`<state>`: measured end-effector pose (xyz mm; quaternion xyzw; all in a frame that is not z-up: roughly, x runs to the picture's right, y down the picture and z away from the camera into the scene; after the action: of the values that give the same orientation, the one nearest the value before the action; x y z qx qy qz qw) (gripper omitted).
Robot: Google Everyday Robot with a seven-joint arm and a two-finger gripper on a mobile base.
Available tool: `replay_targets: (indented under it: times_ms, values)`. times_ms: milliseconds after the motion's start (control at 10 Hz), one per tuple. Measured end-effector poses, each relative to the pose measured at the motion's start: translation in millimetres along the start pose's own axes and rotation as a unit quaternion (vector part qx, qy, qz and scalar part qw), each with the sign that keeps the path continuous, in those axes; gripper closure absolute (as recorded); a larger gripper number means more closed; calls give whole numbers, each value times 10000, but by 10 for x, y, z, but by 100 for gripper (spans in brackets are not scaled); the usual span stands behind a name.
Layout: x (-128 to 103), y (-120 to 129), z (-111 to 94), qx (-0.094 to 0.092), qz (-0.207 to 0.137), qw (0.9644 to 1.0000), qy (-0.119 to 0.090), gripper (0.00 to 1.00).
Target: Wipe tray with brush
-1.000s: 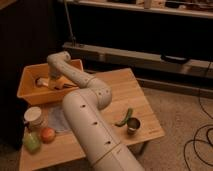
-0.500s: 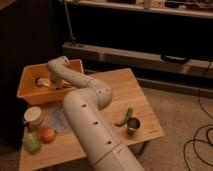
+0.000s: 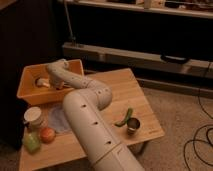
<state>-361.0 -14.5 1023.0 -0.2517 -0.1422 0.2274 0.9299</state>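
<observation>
1. Gripper (image 3: pixel 44 82) at the end of the big white arm (image 3: pixel 92 117) sits low inside the tray, toward its right half. I cannot tell how wide it stands or whether it has hold of anything.
2. Wooden desk (image 3: pixel 135 97) carries everything; the arm crosses its middle from the near edge.
3. Yellow-orange tray (image 3: pixel 27 75) stands on the desk's far left corner, its near wall partly hidden by the arm.
4. Pale blue-grey cloth (image 3: pixel 56 120) lies flat in front of the tray, touching the arm's left side.
5. White mug (image 3: pixel 33 116), orange fruit (image 3: pixel 47 134) and green fruit (image 3: pixel 31 142) cluster at the near left.
6. Green pod (image 3: pixel 124 118) leans by a small metal cup (image 3: pixel 133 125) — both right of the arm.
7. Brush (image 3: pixel 37 80) — only a pale bit shows in the tray, just beside the gripper.
</observation>
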Motion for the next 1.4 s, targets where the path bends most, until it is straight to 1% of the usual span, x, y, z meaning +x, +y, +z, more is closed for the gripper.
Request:
replay_targets:
  times_ms: [300,600,700,1000,1100,1200,1300,1400]
  values:
    - [-14,21,-16,-5,-33,10000,19,66]
    - [-10,40,-68,-15,-56,10000,32,94]
    - [-6,41,-76,-17,-50,10000,34,99]
    - [7,29,-89,-11,-33,10000,34,100]
    - [80,-45,-179,54,-73,9999,53,100]
    - [169,-132,-293,113,-95,9999,85,100]
    - [213,-251,-558,210,-114,9997,34,100]
    - [212,-319,-784,283,-150,9995,10,100]
